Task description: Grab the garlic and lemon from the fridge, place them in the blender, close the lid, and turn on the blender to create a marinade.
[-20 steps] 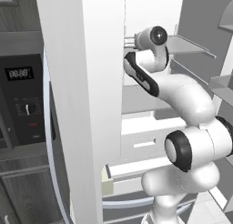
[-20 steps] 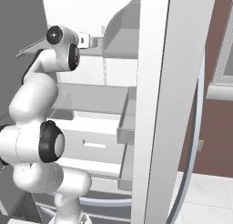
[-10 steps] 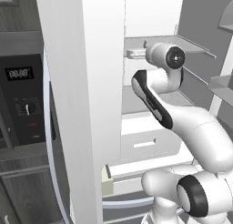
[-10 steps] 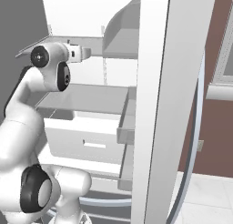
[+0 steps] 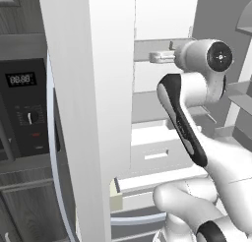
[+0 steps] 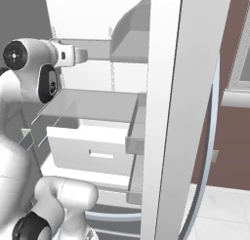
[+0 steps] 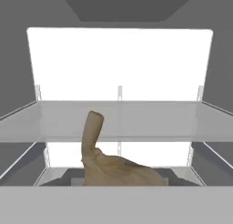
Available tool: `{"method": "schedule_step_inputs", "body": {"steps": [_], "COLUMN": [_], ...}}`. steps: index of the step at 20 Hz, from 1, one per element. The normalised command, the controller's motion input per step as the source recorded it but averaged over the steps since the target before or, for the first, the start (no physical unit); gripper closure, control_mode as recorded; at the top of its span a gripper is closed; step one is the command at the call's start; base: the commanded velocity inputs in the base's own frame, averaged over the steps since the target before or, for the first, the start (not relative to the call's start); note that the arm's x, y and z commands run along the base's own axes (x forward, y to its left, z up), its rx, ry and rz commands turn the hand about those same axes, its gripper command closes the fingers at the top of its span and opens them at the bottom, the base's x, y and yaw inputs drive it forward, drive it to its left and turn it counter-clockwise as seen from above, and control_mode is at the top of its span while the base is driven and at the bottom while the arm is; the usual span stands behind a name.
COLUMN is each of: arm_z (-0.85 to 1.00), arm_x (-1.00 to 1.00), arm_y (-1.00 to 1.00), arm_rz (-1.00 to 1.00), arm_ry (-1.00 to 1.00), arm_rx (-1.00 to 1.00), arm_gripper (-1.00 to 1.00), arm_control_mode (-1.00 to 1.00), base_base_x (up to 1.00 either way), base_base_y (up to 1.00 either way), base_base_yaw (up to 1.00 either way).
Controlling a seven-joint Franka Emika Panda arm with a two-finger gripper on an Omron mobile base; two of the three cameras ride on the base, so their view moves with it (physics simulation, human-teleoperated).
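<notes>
**Garlic held up close at the hand, fridge interior beyond**

Garlic [image 7: 109, 166] is the nearest thing I have on the hand view: a lumpy brownish-tan bulb with a stalk sticking up, sitting right at the bottom of the picture where the fingertips would be. The tips themselves are hidden behind it, so I read the gripper [image 5: 158, 56] as closed on the bulb, carrying it clear of the shelves rather than resting it on one.

From the left base view I see the arm [image 5: 187, 123] rising from the lower right, elbow bent, with the wrist level and the hand pointing left toward the fridge [image 5: 88, 113] cavity. From the right base view the same hand [image 6: 78, 55] points to the right at the height of the upper shelf [image 6: 93, 103].

Just past the bulb in the hand view is a grey glass shelf [image 7: 136, 120] running across the compartment, with the bright white back wall [image 7: 118, 63] behind it. Below the arm's hand, in the base views, a white drawer [image 6: 95, 151] stands pulled out a little. The open fridge door [image 6: 171, 112] rises at the right of the right base view. To the far left of the left base view I can make out the dark wall oven [image 5: 24, 113] with its digital display.
</notes>
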Motion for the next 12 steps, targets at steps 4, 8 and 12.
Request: {"method": "schedule_step_inputs", "body": {"steps": [4,8,12], "arm_z": [-0.12,-0.43,-0.49], "arm_x": [-1.00,-1.00,-1.00], "arm_y": [0.00,0.00,0.00], "arm_rz": [0.00,0.00,0.00], "arm_ry": [0.06,0.00,0.02], "arm_rx": [0.00,0.00,0.00], "arm_gripper": [1.00,1.00,1.00], "arm_control_mode": [-1.00,-1.00,-1.00], "base_base_x": [0.00,0.00,0.00], "base_base_y": [0.00,0.00,0.00], "base_base_yaw": [0.00,0.00,0.00]}}
